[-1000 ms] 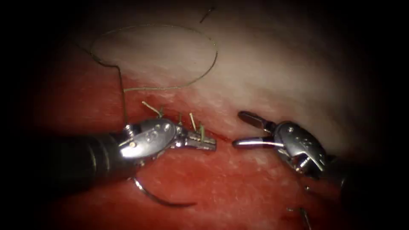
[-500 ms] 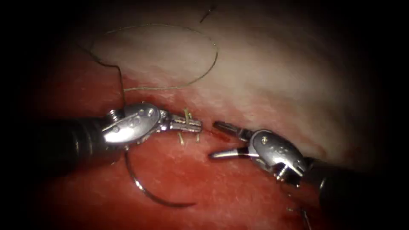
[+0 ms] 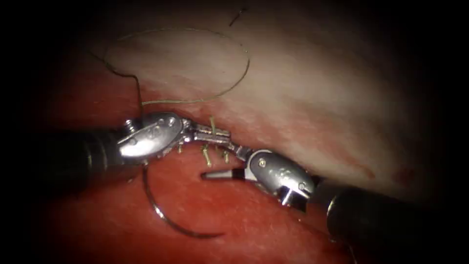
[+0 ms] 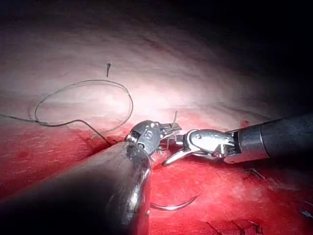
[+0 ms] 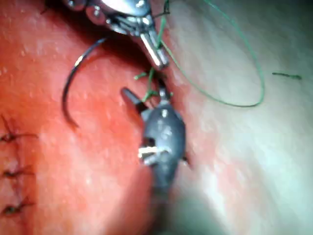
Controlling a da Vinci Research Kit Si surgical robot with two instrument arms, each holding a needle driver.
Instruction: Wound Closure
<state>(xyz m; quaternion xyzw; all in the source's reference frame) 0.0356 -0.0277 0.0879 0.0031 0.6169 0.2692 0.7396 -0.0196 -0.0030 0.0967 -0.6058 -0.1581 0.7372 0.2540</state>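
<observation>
Right tool nearing left: left tool (image 3: 215, 137) clamps thread (image 3: 213, 126), right tool (image 3: 222, 161) agape; needle (image 3: 171, 222) below

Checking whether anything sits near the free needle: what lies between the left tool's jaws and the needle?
In the endoscope view, short cut ends of thread hang just below the left tool; from there to the needle, bare red tissue.

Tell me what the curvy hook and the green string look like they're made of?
The needle looks like thin polished metal: dark, with a bright glint along its curve. The thread looks like fine, slightly stiff plastic or waxed fibre, since its loop holds a springy round shape on the tissue; which one is hard to tell.
</observation>
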